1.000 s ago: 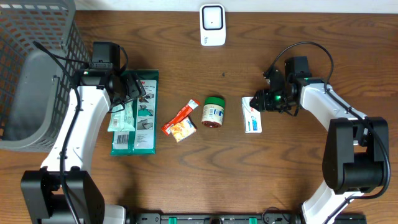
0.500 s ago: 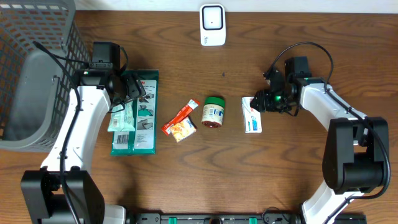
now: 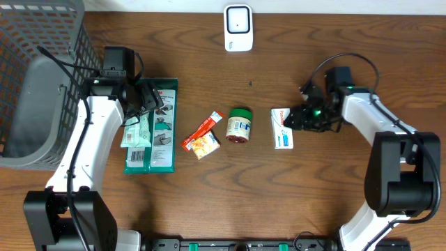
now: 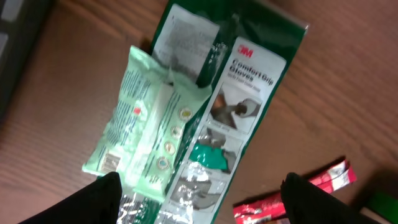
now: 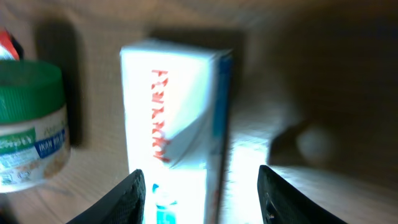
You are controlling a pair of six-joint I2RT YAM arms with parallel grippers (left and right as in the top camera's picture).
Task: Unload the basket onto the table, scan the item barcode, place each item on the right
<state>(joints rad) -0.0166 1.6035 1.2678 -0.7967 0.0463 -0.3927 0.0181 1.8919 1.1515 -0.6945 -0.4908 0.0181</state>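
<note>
The white box (image 3: 282,128) lies flat just beside the jar (image 3: 239,125). Expect it to be light, stiff and crushable, so pinch its long narrow sides. Your right gripper (image 3: 294,120) hangs half-open beyond it from the jar, holding nothing. Your left gripper (image 3: 148,100) gapes wide and empty.

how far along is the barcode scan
Done: nothing visible; no item is at the scanner. In hand: right claw open at the box, not gripping it. Remaining: grasp the box, show its barcode to the scanner.
</note>
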